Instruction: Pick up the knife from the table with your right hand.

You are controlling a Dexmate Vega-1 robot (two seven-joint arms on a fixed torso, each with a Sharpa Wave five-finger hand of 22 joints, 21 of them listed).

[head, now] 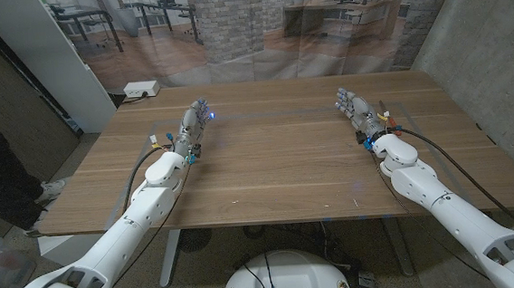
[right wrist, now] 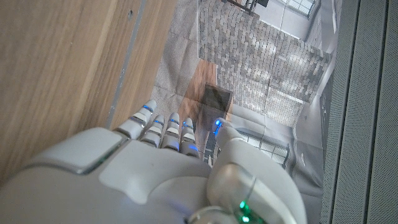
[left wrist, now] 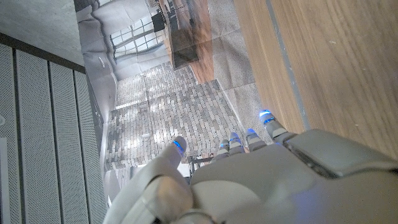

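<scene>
On the wooden table (head: 277,165), both hands hold nothing; no writing legible.

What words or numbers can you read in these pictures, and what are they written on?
None: no word, label or number can be read.
The white box on the back left corner of the table is too small to show any writing.
The left hand and right hand show blue lights but no lettering.

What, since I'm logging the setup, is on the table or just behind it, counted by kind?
Hands: 2 (left hand, right hand, both holding nothing)
White boxes: 1 (white box, on the back left corner of the table)
Total: 3
</scene>
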